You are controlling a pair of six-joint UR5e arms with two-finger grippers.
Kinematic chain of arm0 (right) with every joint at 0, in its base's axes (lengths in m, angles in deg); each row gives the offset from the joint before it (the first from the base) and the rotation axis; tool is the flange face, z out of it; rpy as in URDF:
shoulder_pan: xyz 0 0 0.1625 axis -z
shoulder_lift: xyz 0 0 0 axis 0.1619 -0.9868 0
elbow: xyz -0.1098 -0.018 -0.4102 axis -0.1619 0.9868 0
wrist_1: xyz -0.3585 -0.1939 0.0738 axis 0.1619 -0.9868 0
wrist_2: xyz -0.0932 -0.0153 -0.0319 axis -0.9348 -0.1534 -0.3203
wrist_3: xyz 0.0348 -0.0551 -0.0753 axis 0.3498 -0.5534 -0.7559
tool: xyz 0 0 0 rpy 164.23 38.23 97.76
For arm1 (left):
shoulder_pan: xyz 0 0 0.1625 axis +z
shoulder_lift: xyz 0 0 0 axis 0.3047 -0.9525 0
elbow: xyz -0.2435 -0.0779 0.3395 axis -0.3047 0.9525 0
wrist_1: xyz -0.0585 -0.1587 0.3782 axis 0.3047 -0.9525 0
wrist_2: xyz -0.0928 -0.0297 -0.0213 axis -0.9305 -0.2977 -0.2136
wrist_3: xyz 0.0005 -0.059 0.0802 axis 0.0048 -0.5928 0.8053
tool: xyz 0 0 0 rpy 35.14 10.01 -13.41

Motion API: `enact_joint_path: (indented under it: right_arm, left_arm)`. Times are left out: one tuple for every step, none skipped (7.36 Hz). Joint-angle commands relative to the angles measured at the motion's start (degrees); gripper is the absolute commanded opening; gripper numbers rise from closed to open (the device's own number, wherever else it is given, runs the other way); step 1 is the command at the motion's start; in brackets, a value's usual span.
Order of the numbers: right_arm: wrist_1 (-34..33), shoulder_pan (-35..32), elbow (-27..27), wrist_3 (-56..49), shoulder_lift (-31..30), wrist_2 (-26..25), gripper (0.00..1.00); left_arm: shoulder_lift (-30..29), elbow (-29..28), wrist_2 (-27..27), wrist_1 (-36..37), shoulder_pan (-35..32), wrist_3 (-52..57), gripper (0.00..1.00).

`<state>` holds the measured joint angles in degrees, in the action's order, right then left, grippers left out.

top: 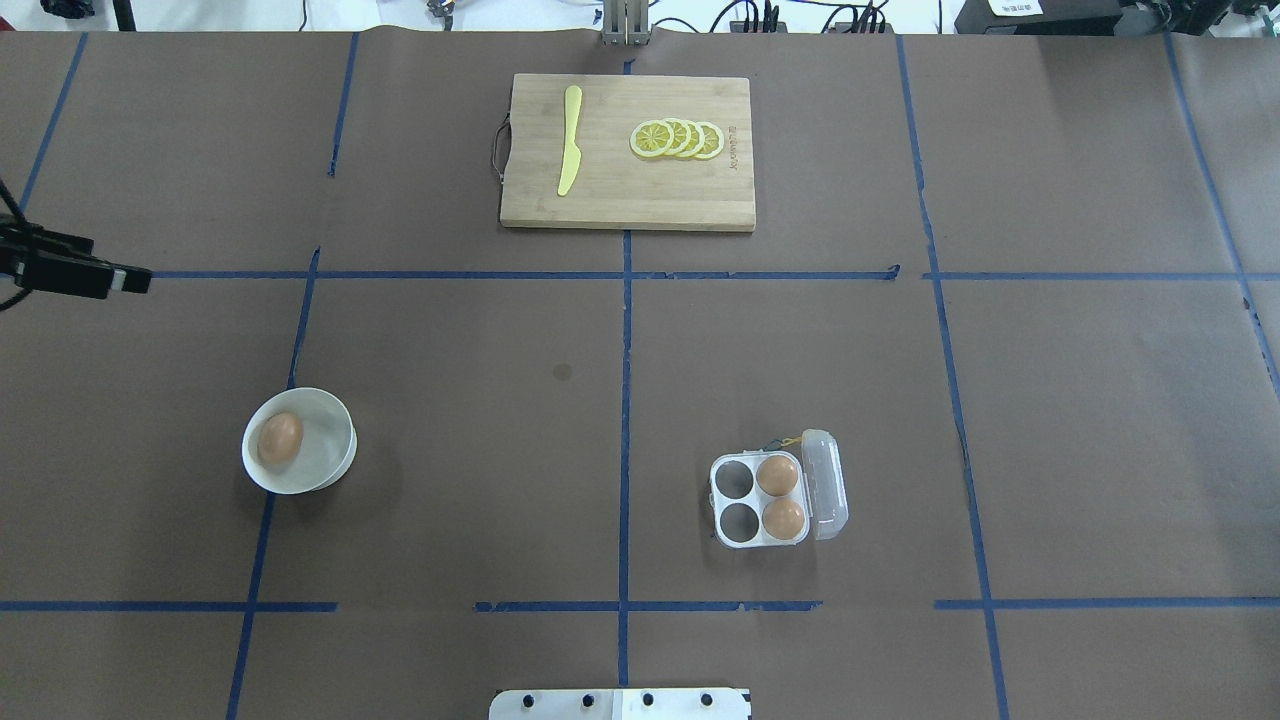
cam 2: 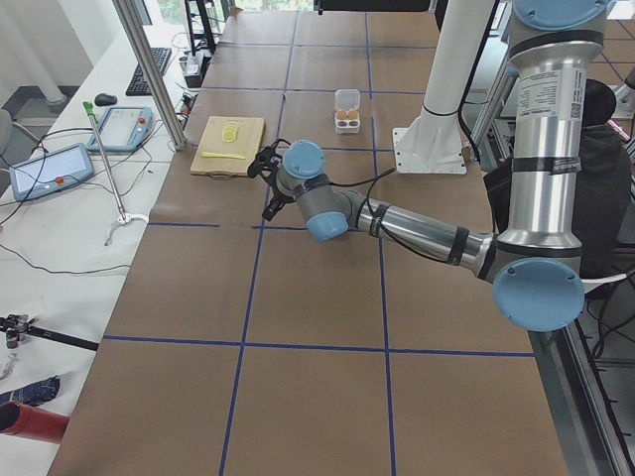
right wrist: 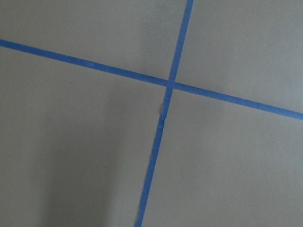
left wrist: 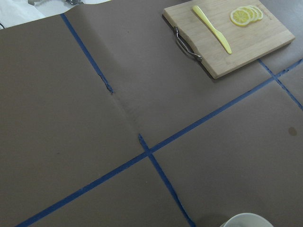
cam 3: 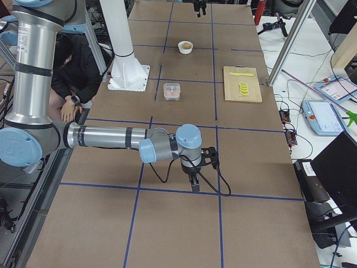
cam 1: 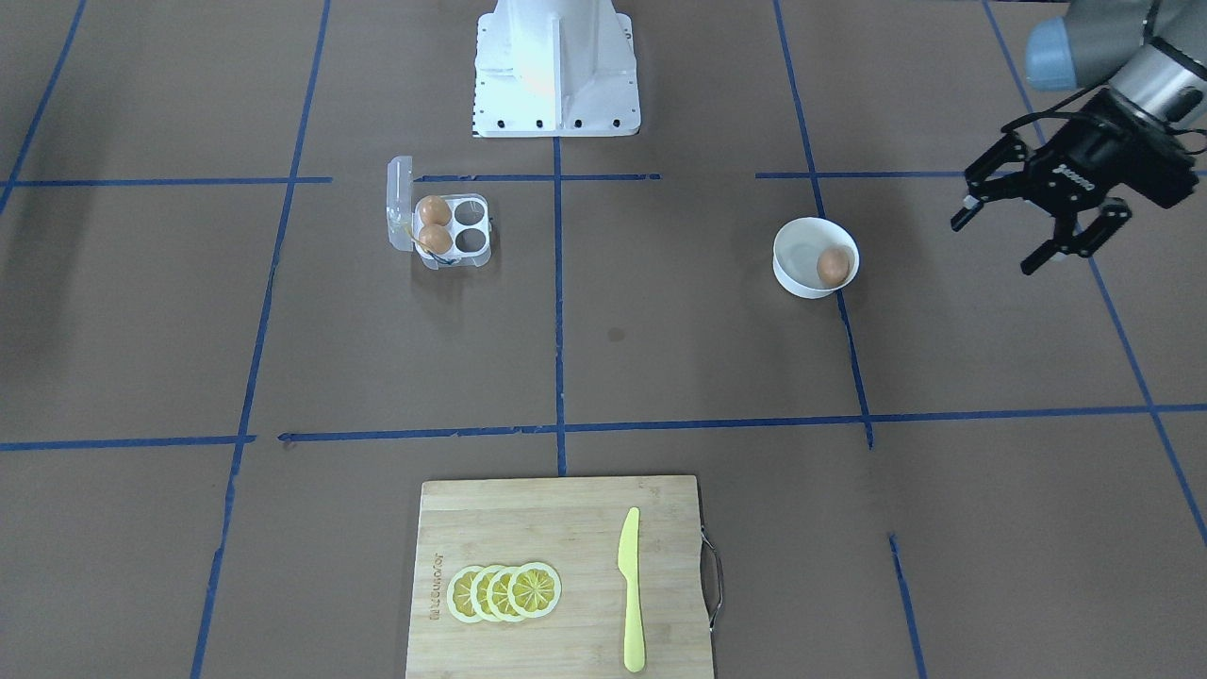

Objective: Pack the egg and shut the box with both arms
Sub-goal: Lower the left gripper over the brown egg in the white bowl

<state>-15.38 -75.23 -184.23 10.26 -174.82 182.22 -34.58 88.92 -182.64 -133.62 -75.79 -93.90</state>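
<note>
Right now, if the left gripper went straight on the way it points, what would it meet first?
Probably the brown table paper beside the white bowl; the left gripper angles down, but depth is unclear.

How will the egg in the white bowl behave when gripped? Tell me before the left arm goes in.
Likely to roll: the egg is smooth and rounded and lies loose in the white bowl, so a nudge may send it round the wall. Probably fragile and slippery: it has no flat faces, so the open left tool should close gently.
</note>
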Motion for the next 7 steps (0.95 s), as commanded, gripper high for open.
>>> enact_joint_path:
  right_arm:
    - [0.0, 0.0, 0.0, 0.0, -0.2, 0.0, 1.0]
    - [0.0, 0.0, 0.1, 0.0, -0.3, -0.1, 1.0]
    - [0.0, 0.0, 0.1, 0.0, -0.4, 0.0, 1.0]
    - [0.0, 0.0, 0.1, 0.0, -0.5, -0.1, 1.0]
    - [0.0, 0.0, 0.1, 0.0, -0.4, -0.1, 1.0]
    - [0.0, 0.0, 0.2, -0.1, -0.4, -0.1, 1.0]
    - [0.0, 0.0, 0.2, -0.1, -0.4, -0.1, 1.0]
  left_arm:
    - [0.9, 3.2, 12.9, 0.7, 14.4, -20.3, 0.84]
    - [0.9, 3.3, 16.7, 3.0, 18.0, -22.3, 0.84]
    - [0.6, 3.4, 20.6, 5.6, 21.8, -25.1, 0.83]
    - [0.2, 3.4, 22.9, 8.7, 24.0, -27.0, 0.81]
    - [0.1, 3.3, 26.7, 11.7, 27.0, -28.2, 0.79]
    - [-0.9, 3.0, 28.0, 13.2, 28.2, -28.5, 0.79]
    - [-0.8, 2.6, 28.0, 13.4, 28.5, -28.5, 0.79]
